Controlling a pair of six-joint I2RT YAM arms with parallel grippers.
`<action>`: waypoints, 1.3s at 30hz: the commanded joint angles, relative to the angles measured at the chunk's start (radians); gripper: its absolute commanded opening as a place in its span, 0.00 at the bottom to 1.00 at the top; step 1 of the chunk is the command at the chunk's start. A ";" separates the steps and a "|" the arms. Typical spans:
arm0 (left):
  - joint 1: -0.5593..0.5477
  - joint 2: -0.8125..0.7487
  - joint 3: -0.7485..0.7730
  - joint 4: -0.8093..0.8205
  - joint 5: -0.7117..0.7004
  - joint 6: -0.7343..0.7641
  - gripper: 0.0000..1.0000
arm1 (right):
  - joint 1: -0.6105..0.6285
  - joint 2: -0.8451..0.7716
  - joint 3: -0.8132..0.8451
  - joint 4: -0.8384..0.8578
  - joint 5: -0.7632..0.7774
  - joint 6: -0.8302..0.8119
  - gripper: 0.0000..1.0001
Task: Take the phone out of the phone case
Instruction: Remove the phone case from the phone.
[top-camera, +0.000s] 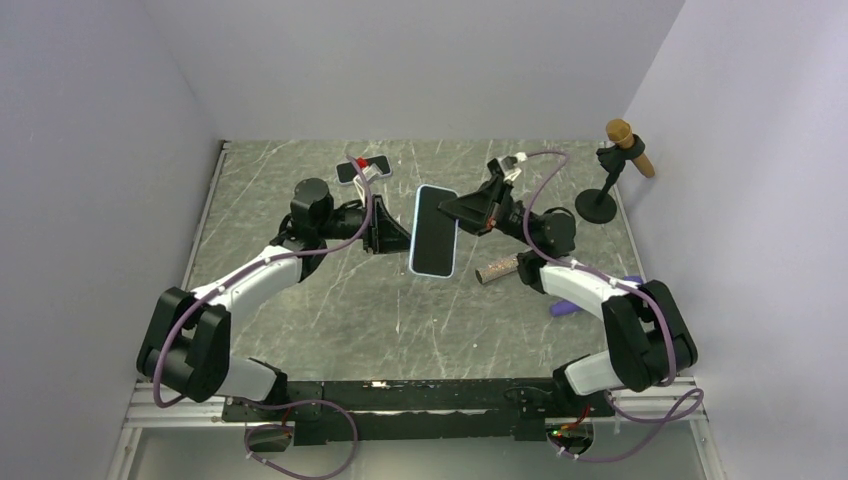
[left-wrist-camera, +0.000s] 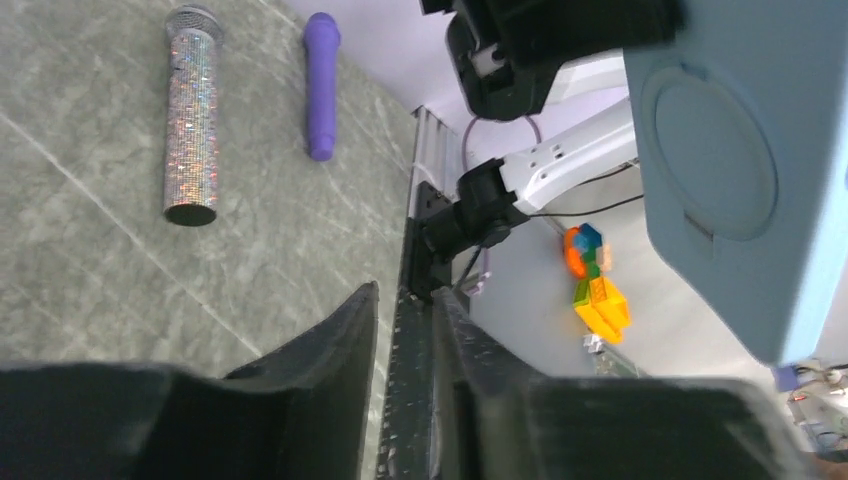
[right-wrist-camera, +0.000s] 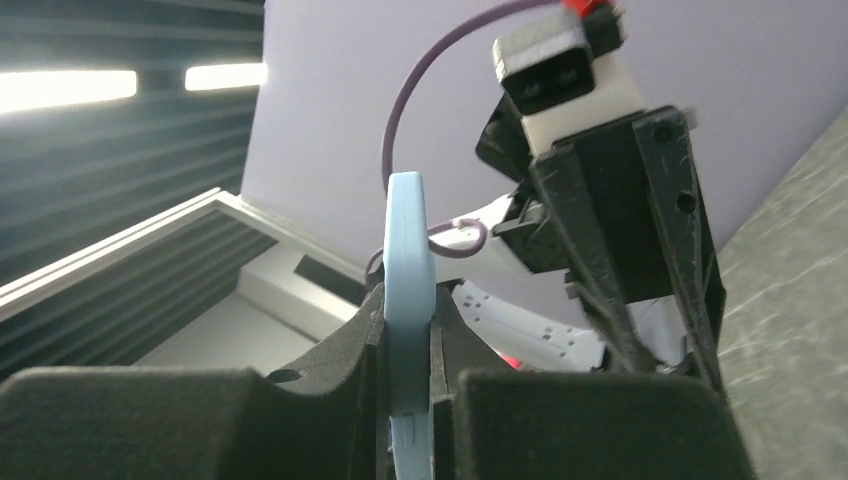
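Note:
The phone sits in a light blue case, black screen up, and is held in the air over the middle of the table. My right gripper is shut on the case's upper right edge. In the right wrist view the case's blue edge stands clamped between the fingers of that gripper. My left gripper is at the phone's left edge. In the left wrist view this gripper has a narrow gap between its fingers with nothing in it. The case's blue back shows at the upper right there.
A silver glitter microphone and a purple object lie on the table right of the phone. A gold microphone on a black stand is at the far right. A small black object lies at the back.

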 joint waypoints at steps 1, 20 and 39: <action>-0.003 -0.053 0.065 -0.103 -0.021 0.092 0.47 | -0.078 -0.105 -0.002 -0.040 0.027 -0.130 0.00; -0.003 -0.095 -0.041 0.468 0.041 -0.296 0.74 | -0.172 -0.252 0.152 -0.674 0.094 -0.571 0.00; -0.028 -0.097 0.015 0.099 -0.030 -0.091 0.69 | -0.005 -0.185 0.171 -0.647 0.197 -0.663 0.00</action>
